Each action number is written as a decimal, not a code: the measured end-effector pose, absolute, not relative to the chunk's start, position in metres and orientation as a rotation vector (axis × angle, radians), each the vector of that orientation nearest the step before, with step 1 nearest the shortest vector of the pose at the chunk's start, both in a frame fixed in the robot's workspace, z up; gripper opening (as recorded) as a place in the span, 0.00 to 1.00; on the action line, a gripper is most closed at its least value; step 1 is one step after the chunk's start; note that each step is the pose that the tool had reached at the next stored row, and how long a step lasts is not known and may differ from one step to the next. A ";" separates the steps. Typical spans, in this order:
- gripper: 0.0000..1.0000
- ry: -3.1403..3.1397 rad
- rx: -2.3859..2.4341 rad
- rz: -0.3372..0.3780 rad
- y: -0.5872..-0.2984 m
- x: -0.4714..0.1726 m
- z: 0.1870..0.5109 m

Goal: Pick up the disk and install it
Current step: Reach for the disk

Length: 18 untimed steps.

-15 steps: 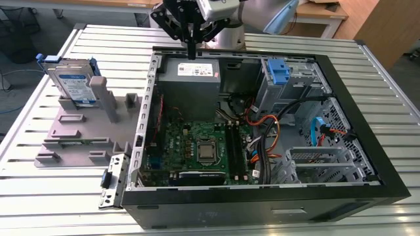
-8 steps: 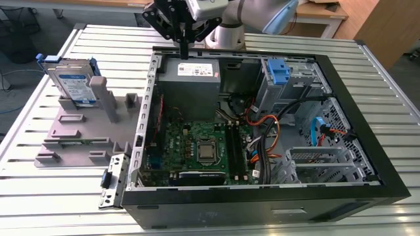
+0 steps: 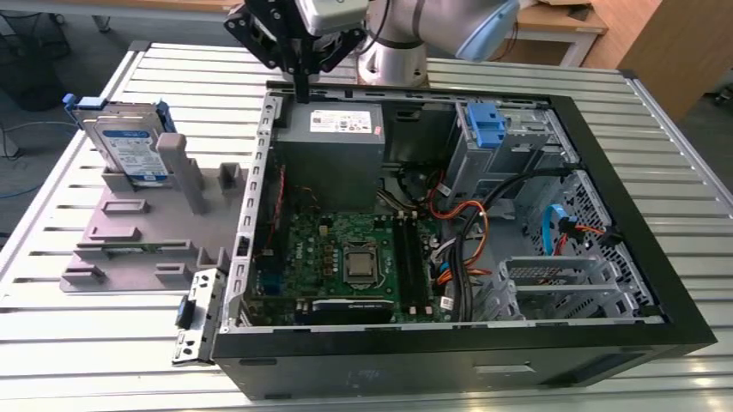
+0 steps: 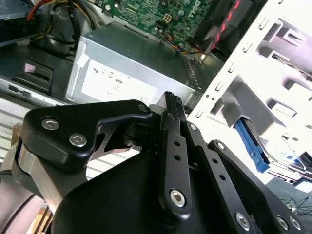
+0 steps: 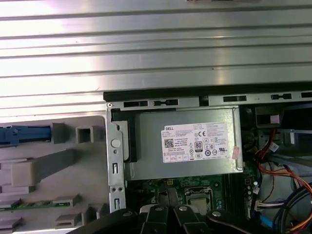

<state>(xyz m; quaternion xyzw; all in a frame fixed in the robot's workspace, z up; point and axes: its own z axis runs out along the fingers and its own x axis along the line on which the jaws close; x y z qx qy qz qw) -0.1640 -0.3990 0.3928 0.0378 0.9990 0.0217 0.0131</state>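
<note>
On the slatted counter [image 3: 92,343] the disk [image 3: 124,146] stood upright in a grey holder [image 3: 126,215]: rigid, likely fragile, best gripped across its blue rails. Jaws hung closed, empty.

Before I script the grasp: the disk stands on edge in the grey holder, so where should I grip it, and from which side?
Probably the upper half of the disk, pinched across its thickness, coming down from above. It stands on edge, its lower part seated in the grey holder, whose post stands before one face; the top is free.
</note>
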 end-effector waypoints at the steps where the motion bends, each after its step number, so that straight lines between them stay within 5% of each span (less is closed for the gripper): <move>1: 0.11 3.112 0.118 0.068 -0.399 -0.166 0.393; 18: 0.11 3.112 0.118 0.068 -0.399 -0.200 0.392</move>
